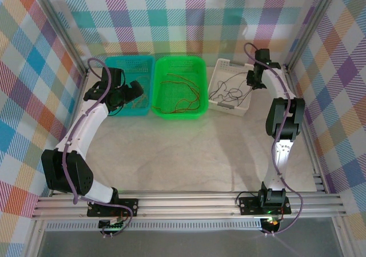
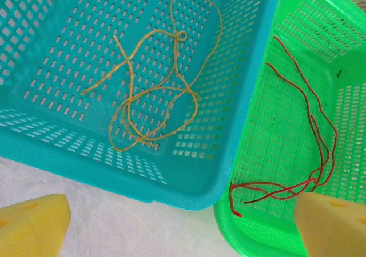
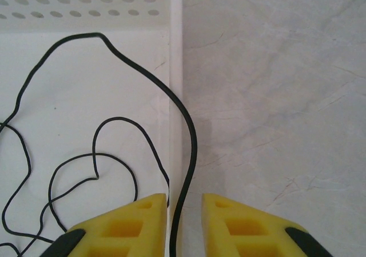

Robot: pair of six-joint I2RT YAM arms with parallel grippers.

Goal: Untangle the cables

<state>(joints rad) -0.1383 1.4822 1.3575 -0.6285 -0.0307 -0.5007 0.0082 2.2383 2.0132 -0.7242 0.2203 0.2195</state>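
Observation:
A yellow-tan cable (image 2: 154, 97) lies looped on the floor of the teal basket (image 2: 68, 154). Red cables (image 2: 311, 137) lie in the green basket (image 2: 257, 234) beside it. My left gripper (image 2: 183, 234) hangs open and wide above the near corners of these two baskets, with nothing between its yellow fingers (image 2: 31, 225). Thin black cables (image 3: 74, 171) lie tangled in the white basket (image 3: 86, 3). One black cable (image 3: 191, 137) crosses the basket's rim and runs up through the narrow gap of my right gripper (image 3: 185, 211). The jaws stand slightly apart, with space on both sides of the cable.
The three baskets stand in a row at the back of the table: teal basket (image 1: 128, 85), green basket (image 1: 179, 85), white basket (image 1: 230, 88). My left gripper (image 1: 136, 92) and right gripper (image 1: 251, 81) are over them. Bare marbled tabletop (image 1: 189, 154) lies in front, and checked walls enclose the cell.

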